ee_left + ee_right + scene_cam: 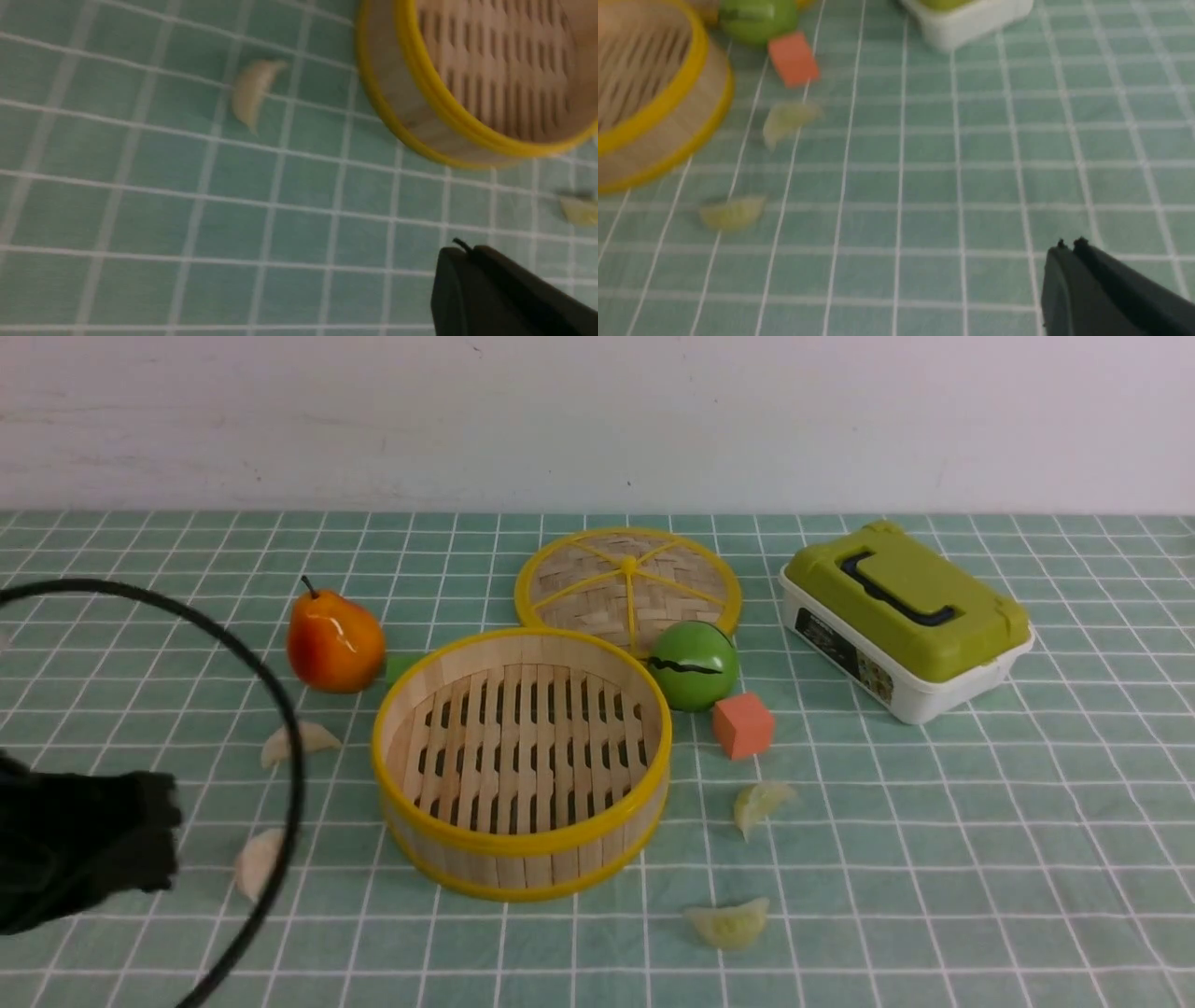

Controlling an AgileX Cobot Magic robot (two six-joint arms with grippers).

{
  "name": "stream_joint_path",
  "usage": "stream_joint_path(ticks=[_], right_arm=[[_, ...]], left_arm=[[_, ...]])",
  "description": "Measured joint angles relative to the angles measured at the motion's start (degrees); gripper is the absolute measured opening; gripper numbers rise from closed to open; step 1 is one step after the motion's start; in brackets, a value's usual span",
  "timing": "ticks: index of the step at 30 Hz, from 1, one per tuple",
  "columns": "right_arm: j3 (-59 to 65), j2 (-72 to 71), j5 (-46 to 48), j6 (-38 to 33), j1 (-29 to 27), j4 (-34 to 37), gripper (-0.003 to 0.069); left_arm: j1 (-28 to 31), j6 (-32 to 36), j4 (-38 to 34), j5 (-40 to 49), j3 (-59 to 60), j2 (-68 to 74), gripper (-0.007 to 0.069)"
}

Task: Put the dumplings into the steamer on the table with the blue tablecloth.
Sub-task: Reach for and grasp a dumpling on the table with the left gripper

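The steamer (523,845) stands empty mid-table on the blue tablecloth (934,821). Two white dumplings (299,740) (259,861) lie to its left. Two yellow-green dumplings (761,800) (728,924) lie to its right and front right. My left gripper (460,249) is shut and empty above the cloth, apart from the near white dumpling (252,91) and the steamer (420,107). My right gripper (1069,247) is shut and empty, well to the right of the two yellow-green dumplings (787,119) (733,212). It is out of the front view.
A pear (334,639), a woven disc lid (627,581), a green ball (693,665) and an orange cube (742,724) sit behind and beside the steamer. A green-lidded box (901,616) is at the back right. A black cable loop (280,728) arcs over the left dumplings.
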Motion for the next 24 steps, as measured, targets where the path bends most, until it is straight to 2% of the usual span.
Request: stream_joint_path(ticks=[3, 7, 8, 9, 10, 15, 16, 18, 21, 24], right_arm=[[0.0, 3.95, 1.43, -11.31, 2.33, 8.83, -0.0004], [-0.07, 6.1, 0.49, -22.66, 6.32, 14.99, -0.0004], [-0.07, 6.28, 0.33, -23.52, 6.78, 15.24, -0.0004], [-0.07, 6.74, -0.14, -25.94, 8.62, 15.88, -0.0004], [-0.07, 6.78, -0.2, -26.34, 8.81, 15.88, -0.0004], [-0.07, 6.97, -0.55, -27.93, 10.95, 15.37, -0.0004], [-0.07, 6.97, -0.65, -27.93, 11.01, 15.38, -0.0004], [1.08, 6.97, -2.52, -28.05, 11.08, 15.45, -0.0003], [2.7, 6.97, -3.91, -28.1, 11.08, 16.01, -0.0002], [3.53, 6.97, -5.71, -28.12, 11.08, 17.66, -0.0001]], left_arm=[[0.0, 8.07, -8.83, 2.11, -5.64, 8.57, -0.0015], [0.0, 11.41, -8.56, 5.17, -16.89, 21.51, -0.0003], [0.0, 11.48, -8.26, 5.52, -18.21, 22.92, 0.0001], [0.0, 11.47, -6.84, 7.36, -23.38, 28.44, 0.0032], [0.0, 11.47, -6.68, 7.36, -24.0, 29.11, 0.0038], [0.0, 11.47, -0.42, 15.12, -39.83, 45.38, 0.0245], [0.0, 11.47, -0.42, 15.26, -40.3, 45.38, 0.0252], [0.0, 11.73, 5.88, 15.84, -45.64, 51.04, 0.0336], [0.0, 13.38, 11.33, 14.84, -47.85, 54.42, 0.0366], [0.0, 19.21, 14.8, 10.01, -48.57, 58.93, 0.0381]])
